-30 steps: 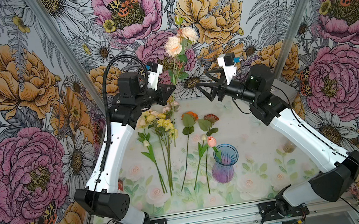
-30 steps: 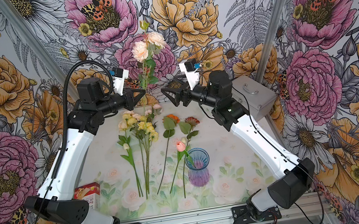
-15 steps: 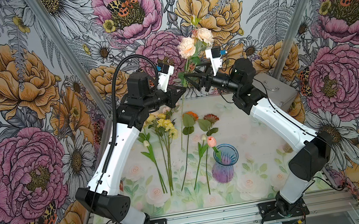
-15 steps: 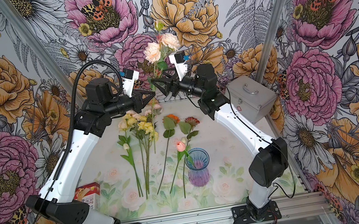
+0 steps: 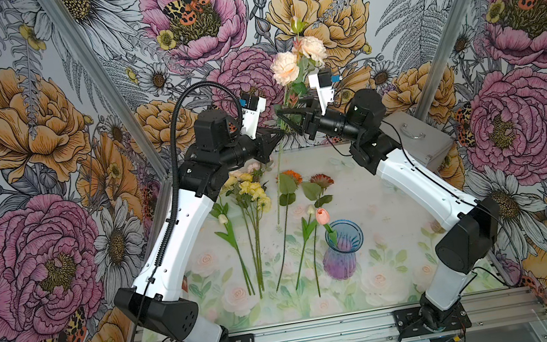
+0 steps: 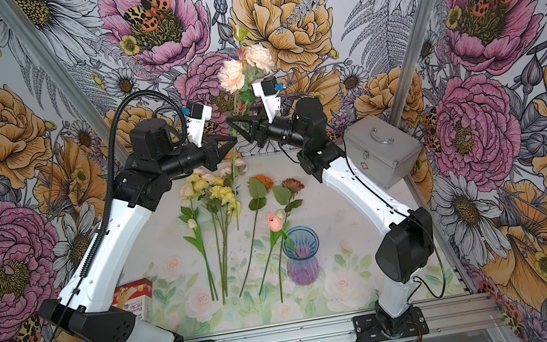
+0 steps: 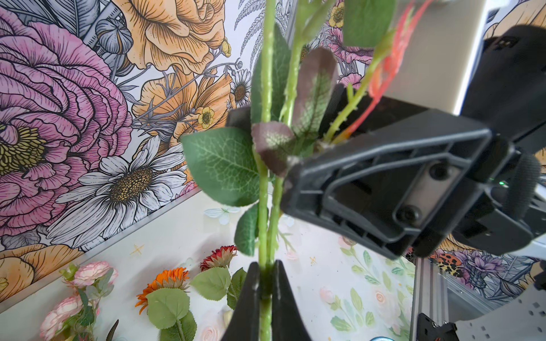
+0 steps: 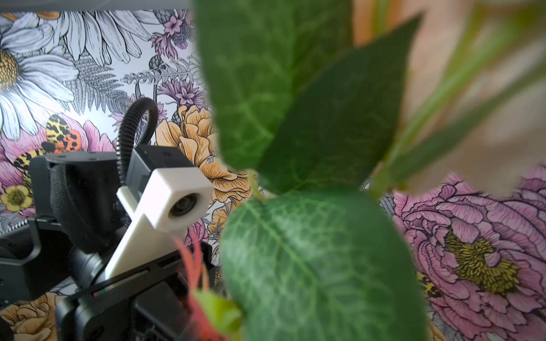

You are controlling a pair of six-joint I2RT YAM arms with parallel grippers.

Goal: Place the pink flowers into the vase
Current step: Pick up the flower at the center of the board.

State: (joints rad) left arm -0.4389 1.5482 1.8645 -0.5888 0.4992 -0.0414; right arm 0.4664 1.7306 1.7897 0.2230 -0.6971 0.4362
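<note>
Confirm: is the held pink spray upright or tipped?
Upright: pink spray, blooms on top, stem straight down through the left gripper, jaws shut.

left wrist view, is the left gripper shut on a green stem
Yes, the left gripper pinches the pink flowers by their green stem, both fingers against it.

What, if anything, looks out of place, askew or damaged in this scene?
Two stray items stand out. A grey metal case sits askew at the far right edge, turned at an angle to the walls. A small red bandage box lies at the near left corner. Nothing looks spilled or broken.
</note>
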